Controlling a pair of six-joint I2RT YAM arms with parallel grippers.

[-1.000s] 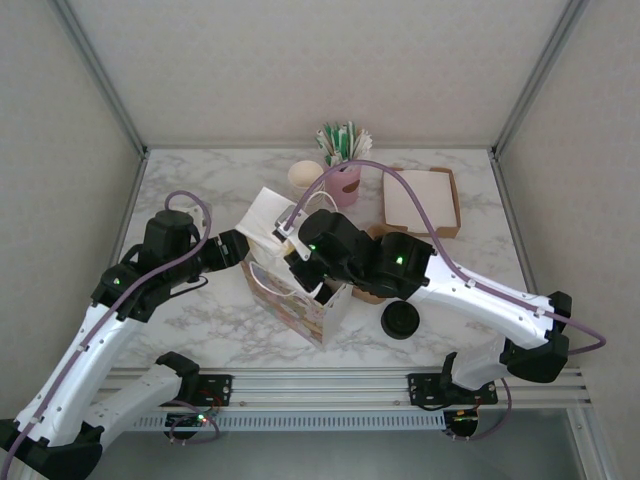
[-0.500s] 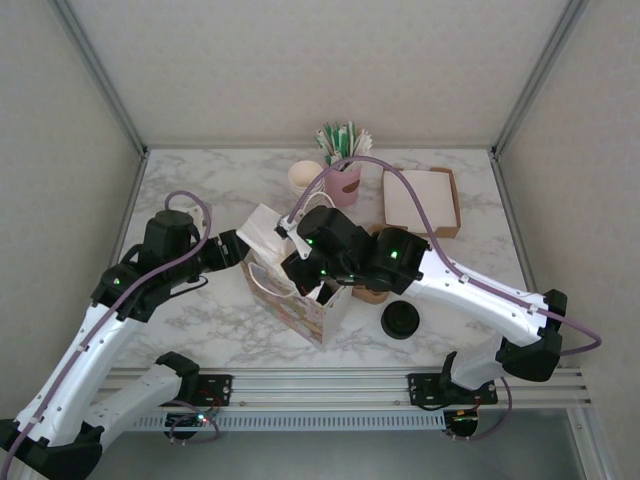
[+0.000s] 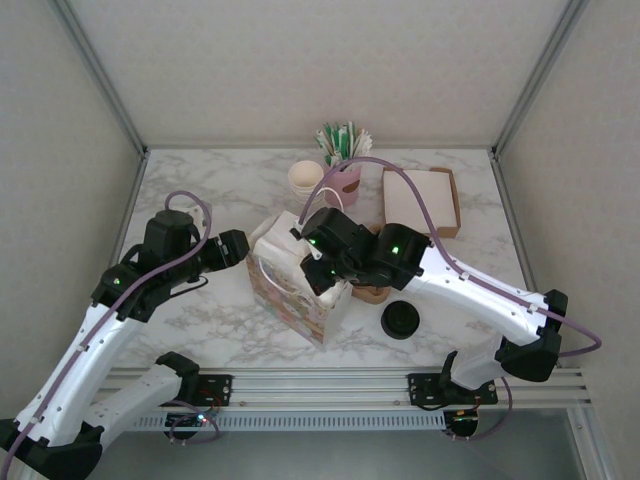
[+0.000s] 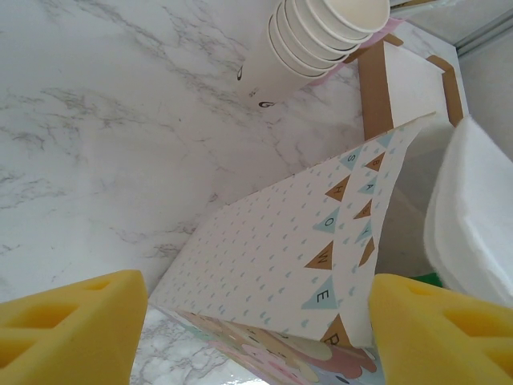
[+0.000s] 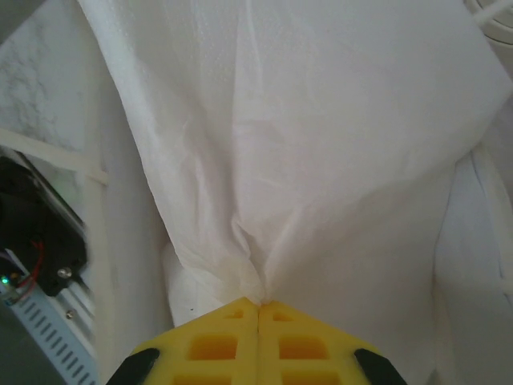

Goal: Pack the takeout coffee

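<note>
Much is left, we judge: our right gripper [image 5: 258, 309] clamps a napkin [image 5: 304, 144] at the bag [image 3: 290, 298]; left gripper's [image 4: 256, 329] jaws stand apart.

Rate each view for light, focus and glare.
Top external: even, soft light, faint shadows, paper bag sharp. Left wrist: bag's pattern crisp, fingers of the left tool blurred up close. Right wrist: white paper bright and low in contrast, creases readable, no glare.

White paper [image 3: 275, 238] and the right tool [image 5: 258, 306] plug the mouth of the bag [image 3: 290, 300] — bare tabletop [image 3: 200, 180] lies free far left; cups [image 3: 305, 177] and box [image 3: 420, 200] crowd the back.
</note>
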